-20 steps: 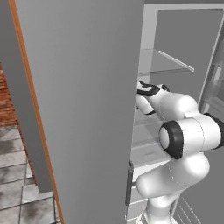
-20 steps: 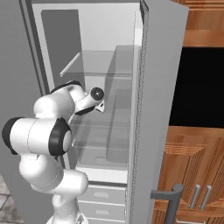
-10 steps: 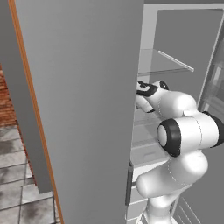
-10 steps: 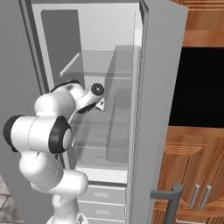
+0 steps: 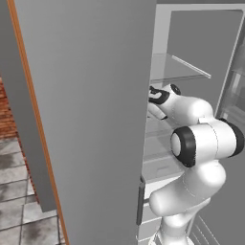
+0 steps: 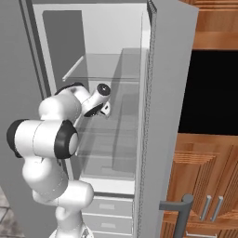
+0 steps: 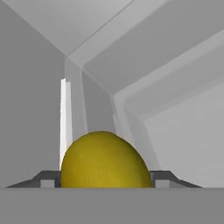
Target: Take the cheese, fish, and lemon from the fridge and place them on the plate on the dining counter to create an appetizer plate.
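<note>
Fridge [image 6: 116, 28] stands with both grey doors swung wide; white interior exposed. Left door fills most of the left base view, its edge running down the middle of the frame. Right door [image 6: 165, 116] stands edge-on in the right base view, bar handle [image 6: 179, 209] low on its outer side. Beyond that door, brown wooden cabinets [image 6: 209, 186] and a black opening above them.

Inside the fridge: clear glass shelves [image 6: 104, 67], the upper one at the level just above the arm's wrist. White drawers [image 6: 111, 211] at the bottom of the compartment.

Arm [image 5: 201, 143] rises in front of the fridge, elbow bent, forearm reaching in over a middle shelf. Wrist and hand sit inside the compartment, toward its left side.

Pincer [image 7: 105, 183]: tips barely clear the bottom of the hand view, one on each side of the lemon [image 7: 105, 159]. Pincer is pinching the lemon; the fruit sits squarely between the tips, touching both, yellow and rounded, inside the fridge with the white walls and corner behind it.
</note>
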Controlling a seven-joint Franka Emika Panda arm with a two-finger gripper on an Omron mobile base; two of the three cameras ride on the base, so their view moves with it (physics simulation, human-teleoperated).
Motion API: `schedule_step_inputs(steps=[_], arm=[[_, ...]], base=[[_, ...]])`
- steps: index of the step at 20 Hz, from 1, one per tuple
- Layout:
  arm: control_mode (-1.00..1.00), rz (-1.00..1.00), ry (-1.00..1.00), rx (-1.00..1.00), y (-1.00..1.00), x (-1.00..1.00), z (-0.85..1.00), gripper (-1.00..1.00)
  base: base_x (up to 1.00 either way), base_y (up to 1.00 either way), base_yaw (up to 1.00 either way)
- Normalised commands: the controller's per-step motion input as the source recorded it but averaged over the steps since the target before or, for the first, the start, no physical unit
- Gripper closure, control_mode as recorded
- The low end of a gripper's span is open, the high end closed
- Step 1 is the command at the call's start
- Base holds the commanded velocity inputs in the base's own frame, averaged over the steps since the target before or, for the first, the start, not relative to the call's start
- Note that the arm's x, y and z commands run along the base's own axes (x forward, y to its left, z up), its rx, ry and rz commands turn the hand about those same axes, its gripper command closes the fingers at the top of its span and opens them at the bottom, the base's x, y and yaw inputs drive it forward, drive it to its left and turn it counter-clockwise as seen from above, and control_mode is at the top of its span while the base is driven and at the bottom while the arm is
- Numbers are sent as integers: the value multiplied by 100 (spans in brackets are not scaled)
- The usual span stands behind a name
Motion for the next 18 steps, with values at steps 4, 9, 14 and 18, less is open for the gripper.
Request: schedule_step_inputs(steps=[4, 9, 14, 18], arm=[[-100, 0, 0, 0, 65, 0, -13, 100], [-100, -1, -13, -3, 45, -34, 13, 100], [-100, -15, -31, -20, -1, -100, 76, 100], [-100, -19, -14, -24, -33, -100, 74, 100]], base=[[0, 0, 0], [0, 0, 0], [0, 0, 0], [0, 0, 0]])
